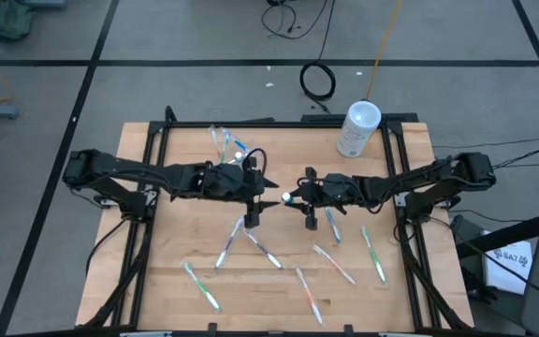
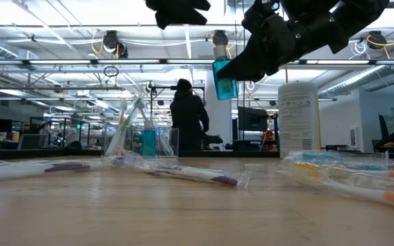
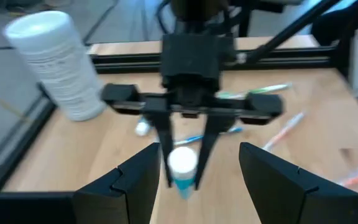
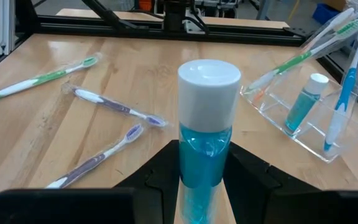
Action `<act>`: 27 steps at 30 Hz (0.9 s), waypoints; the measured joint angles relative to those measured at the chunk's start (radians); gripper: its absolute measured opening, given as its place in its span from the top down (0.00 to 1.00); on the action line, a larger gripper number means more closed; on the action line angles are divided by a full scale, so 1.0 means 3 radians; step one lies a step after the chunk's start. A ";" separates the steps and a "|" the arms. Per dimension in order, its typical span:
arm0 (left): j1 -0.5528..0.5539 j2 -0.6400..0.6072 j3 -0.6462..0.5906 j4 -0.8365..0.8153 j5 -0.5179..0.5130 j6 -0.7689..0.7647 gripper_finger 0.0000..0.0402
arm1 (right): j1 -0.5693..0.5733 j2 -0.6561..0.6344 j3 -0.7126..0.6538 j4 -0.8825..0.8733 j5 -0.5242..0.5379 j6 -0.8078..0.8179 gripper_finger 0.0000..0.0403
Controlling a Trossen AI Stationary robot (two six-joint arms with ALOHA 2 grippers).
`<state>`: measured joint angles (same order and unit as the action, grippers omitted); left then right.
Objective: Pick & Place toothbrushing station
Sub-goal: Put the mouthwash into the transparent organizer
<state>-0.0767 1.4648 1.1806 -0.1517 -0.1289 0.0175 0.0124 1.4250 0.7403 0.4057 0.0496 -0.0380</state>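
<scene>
Right gripper (image 4: 202, 177) is clamped on the teal tube (image 4: 205, 149), aloft over table centre; left gripper (image 3: 194, 171) gapes empty at its 9 o'clock. Tube looks light, slick and squashy, so grip the body below the cap.

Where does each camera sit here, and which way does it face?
High: overhead, straight down on table, both arms.
Low: table height, facing room; right tool carries tube overhead.
Left wrist: facing the right tool, own open fingers at bottom.
Right wrist: over own fingers clamping tube, toward clear holder.
Shared: the tube.
</scene>
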 joint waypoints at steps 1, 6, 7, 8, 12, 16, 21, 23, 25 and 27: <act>0.0002 0.0001 0.0010 -0.0002 0.0085 -0.0014 0.44 | 0.0000 0.0000 0.0000 0.0001 0.0001 0.0000 0.75; 0.0017 0.0107 0.0006 0.0029 0.0277 -0.0095 0.44 | 0.0001 0.0000 0.0000 0.0000 0.0001 0.0000 0.75; 0.0018 0.0147 0.0006 0.0052 0.0275 -0.0072 0.44 | 0.0001 0.0000 0.0000 0.0001 0.0001 0.0000 0.75; 0.0017 0.0183 0.0006 0.0071 0.0275 -0.0040 0.44 | 0.0001 0.0000 0.0000 0.0003 0.0001 0.0000 0.75; 0.0019 0.0347 0.0005 0.0128 0.0240 0.0141 0.44 | 0.0001 0.0000 0.0000 0.0002 0.0001 0.0001 0.75; 0.0017 0.0471 0.0004 0.0462 0.0190 0.0156 0.44 | 0.0001 0.0001 0.0000 0.0001 0.0001 0.0000 0.75; 0.0039 0.0517 0.0004 0.0477 0.0188 0.0194 0.44 | 0.0001 0.0001 0.0000 -0.0001 0.0000 -0.0003 0.75; 0.0053 0.0512 0.0004 0.0466 0.0160 0.0168 0.44 | 0.0001 0.0001 0.0000 0.0000 0.0001 -0.0003 0.75; 0.0060 0.0512 0.0004 0.0464 0.0113 0.0164 0.44 | 0.0001 0.0001 0.0000 0.0000 -0.0001 -0.0003 0.75; 0.0074 0.0512 0.0004 0.0448 0.0058 0.0174 0.44 | 0.0001 0.0001 0.0000 -0.0001 -0.0006 -0.0001 0.75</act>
<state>-0.0545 1.6184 1.1816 -0.0174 -0.1116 0.0698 0.0128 1.4254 0.7403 0.4055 0.0479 -0.0383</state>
